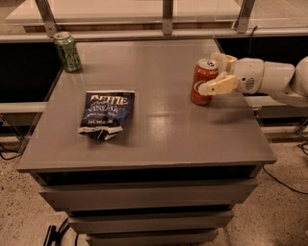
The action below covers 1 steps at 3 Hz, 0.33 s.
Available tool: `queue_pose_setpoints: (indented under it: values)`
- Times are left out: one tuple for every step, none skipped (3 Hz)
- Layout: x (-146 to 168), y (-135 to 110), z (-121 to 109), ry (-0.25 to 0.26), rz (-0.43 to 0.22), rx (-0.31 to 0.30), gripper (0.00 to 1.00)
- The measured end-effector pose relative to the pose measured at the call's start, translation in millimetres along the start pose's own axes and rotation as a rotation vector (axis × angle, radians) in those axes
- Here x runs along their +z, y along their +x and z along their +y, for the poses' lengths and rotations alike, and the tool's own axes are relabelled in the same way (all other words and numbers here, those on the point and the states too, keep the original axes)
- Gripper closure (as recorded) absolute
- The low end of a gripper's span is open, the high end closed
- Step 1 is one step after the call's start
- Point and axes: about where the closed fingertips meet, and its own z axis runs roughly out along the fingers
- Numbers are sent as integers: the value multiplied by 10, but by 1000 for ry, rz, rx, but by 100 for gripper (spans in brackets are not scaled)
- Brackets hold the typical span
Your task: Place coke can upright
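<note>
The coke can (pixel 202 82) is red-orange with white script and a silver top. It stands upright on the grey table (pixel 159 129), near the right edge. My gripper (pixel 211 73) comes in from the right at can height and is open. One cream finger (pixel 219 85) lies along the can's front right side. The other finger (pixel 224 60) is behind the can's top right. The can rests on the table by itself.
A green can (pixel 67 51) stands upright at the table's far left corner. A dark blue chip bag (pixel 107 114) lies flat at the left middle. A rail with metal posts (pixel 167 14) runs behind the table. Drawers sit under the tabletop.
</note>
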Motion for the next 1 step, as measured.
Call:
queue_pose_setpoints:
  values:
    - [-23,-27,25,-12,60,-9,0]
